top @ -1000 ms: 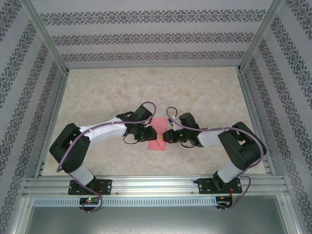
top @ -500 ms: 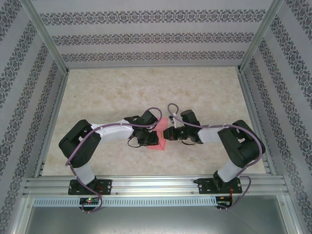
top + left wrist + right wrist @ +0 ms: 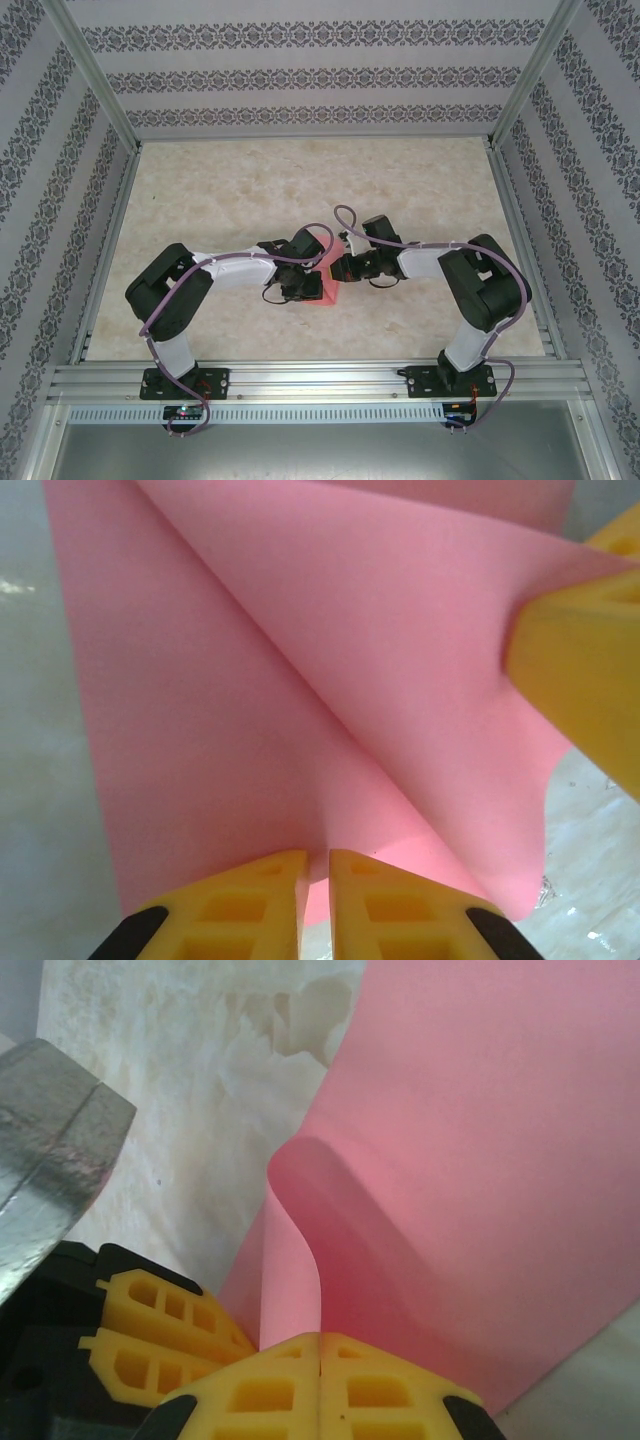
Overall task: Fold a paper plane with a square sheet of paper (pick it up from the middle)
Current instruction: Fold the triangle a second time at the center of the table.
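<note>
- Left wrist view: the left end effector [image 3: 317, 892] has its fingers drawn to a thin slit, and the near edge of the sheet [image 3: 250, 730] runs into that slit. I read this as a pinch on the paper.
- Right wrist view: the right end effector [image 3: 320, 1365] is pressed together on another edge of the sheet, which rises from the seam in a soft curl.
- Top external view: the sheet stands bent between the two end effectors, over the front middle of the worktop [image 3: 300, 180]. Whether its lower edge touches the surface I cannot tell.
- The step in hand looks like bringing one part of the sheet over the other for a fold. A soft ridge runs down the paper, but there is no sharp crease.
- To do it well, move both pinches together so the thin paper neither stretches taut nor buckles.
- Line the edges up before flattening, then lower the sheet to the worktop and press along the ridge.
- The likeliest fault is paper sliding out of the left pinch, or a crumple near the right one.
</note>
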`<state>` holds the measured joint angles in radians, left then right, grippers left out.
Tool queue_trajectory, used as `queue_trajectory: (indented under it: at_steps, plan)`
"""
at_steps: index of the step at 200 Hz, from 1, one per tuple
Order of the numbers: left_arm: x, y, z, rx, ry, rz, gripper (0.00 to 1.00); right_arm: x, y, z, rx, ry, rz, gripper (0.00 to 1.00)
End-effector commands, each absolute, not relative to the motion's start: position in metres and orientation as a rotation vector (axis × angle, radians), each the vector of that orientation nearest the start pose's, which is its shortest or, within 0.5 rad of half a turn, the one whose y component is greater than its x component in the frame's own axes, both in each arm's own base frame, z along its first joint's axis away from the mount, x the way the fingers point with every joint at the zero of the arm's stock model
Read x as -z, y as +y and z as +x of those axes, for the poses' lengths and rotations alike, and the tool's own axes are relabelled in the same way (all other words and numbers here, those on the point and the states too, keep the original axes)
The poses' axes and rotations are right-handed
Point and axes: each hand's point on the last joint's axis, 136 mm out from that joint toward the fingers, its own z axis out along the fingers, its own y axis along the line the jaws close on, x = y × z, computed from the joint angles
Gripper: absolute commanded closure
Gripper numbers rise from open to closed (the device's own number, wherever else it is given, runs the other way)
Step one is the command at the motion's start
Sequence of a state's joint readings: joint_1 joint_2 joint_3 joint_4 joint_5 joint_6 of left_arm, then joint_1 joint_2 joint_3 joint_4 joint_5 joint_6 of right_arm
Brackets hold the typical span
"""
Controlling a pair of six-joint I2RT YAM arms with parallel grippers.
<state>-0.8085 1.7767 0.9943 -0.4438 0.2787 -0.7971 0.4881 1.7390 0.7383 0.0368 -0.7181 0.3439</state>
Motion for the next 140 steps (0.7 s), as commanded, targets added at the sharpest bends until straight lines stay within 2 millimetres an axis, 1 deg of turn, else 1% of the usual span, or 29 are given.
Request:
queue_trajectory:
  at_steps: [1,38,61,88,120,140]
  plan:
    - [-0.005,-0.292,0.219,0.571,3.034,0.131,0.83,-0.035,0.271,0.268,-1.246,2.587,-0.548,0.96]
    - [-0.015,-0.297,0.224,0.598,3.006,0.146,0.81,-0.033,0.265,0.268,-1.186,2.606,-0.551,0.96]
    - [-0.022,-0.299,0.226,0.621,2.984,0.154,0.8,-0.032,0.265,0.269,-1.179,2.604,-0.553,0.95]
    - [-0.028,-0.295,0.227,0.601,2.964,0.15,0.8,-0.029,0.265,0.272,-1.165,2.609,-0.551,0.95]
    - [-0.027,-0.286,0.227,0.541,2.963,0.149,0.8,-0.029,0.265,0.275,-1.146,2.607,-0.561,0.95]
    - [-0.023,-0.287,0.227,0.542,2.971,0.155,0.8,-0.029,0.267,0.276,-1.157,2.608,-0.568,0.95]
